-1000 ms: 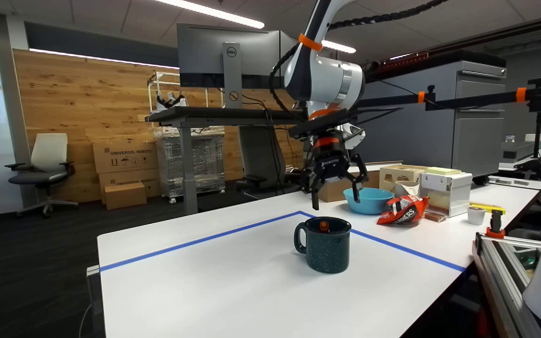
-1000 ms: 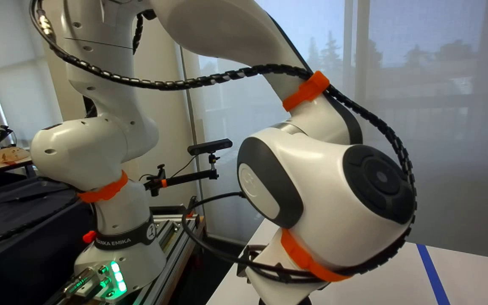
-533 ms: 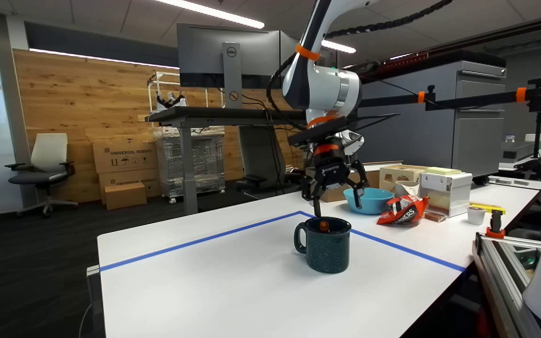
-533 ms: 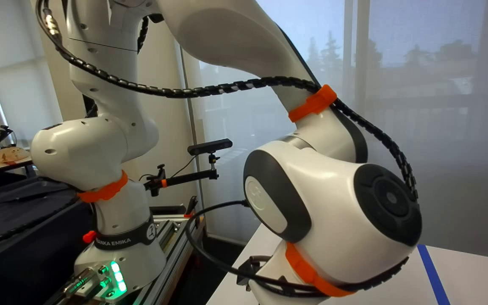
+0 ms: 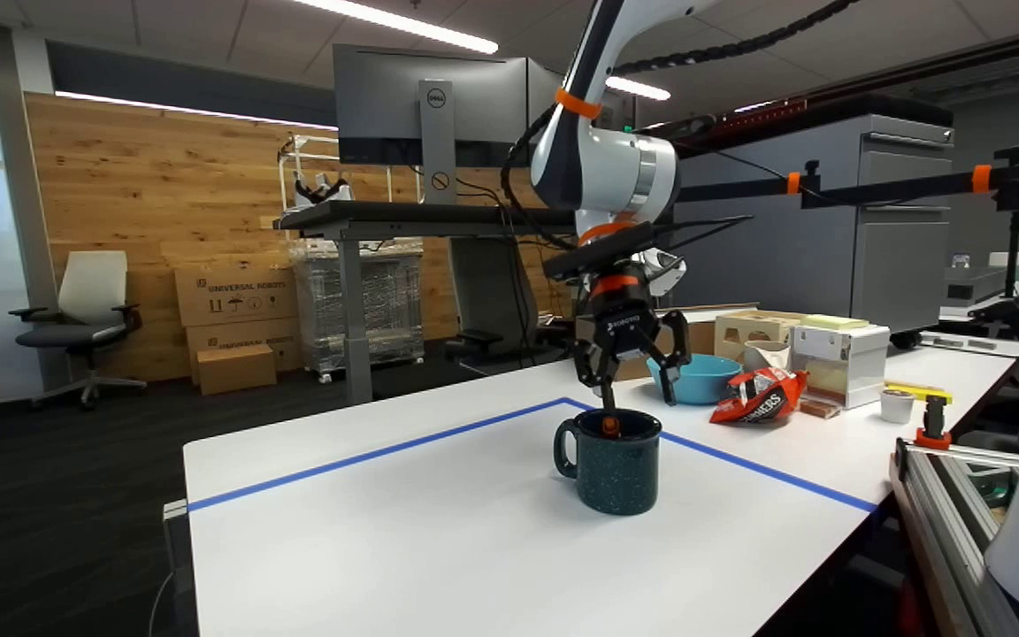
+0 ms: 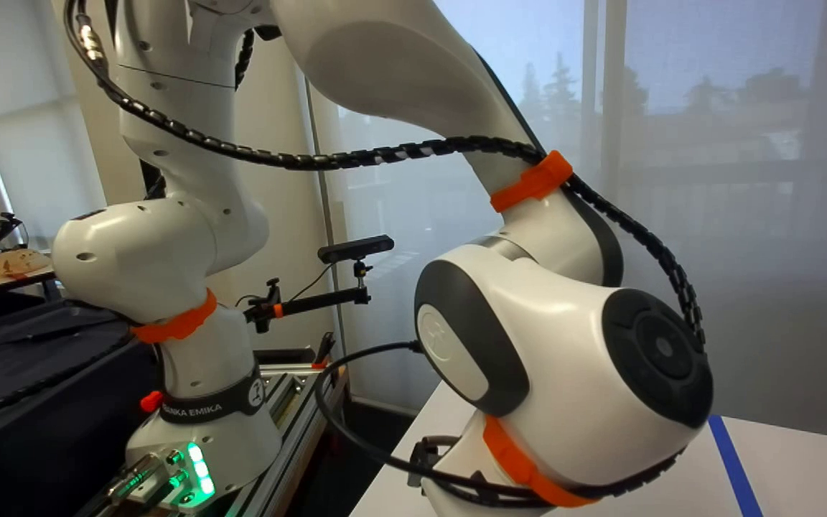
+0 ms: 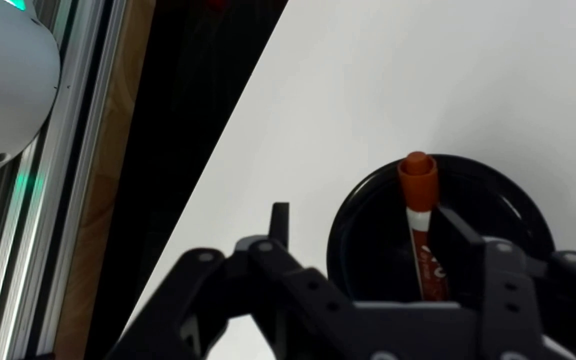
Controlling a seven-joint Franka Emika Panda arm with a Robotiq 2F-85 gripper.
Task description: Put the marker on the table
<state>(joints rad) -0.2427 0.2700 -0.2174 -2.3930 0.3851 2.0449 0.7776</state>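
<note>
The marker stands tilted inside the dark teal mug, its orange end up near the rim. In the wrist view the marker shows an orange end, a white band and a dark red body; its lower end is hidden. The mug stands on the white table. My gripper is open just above the mug. In the wrist view my gripper has one finger overlapping the marker's side and the other outside the mug's rim. I cannot tell whether it touches the marker.
A blue bowl, a red bag, a white box and a small white cup stand behind the mug. Blue tape runs along the table. The table's edge and the robot's metal rail show in the wrist view.
My gripper has come down toward the mug. Its fingertips now stand somewhat closer together. The mug and the marker have not moved.
</note>
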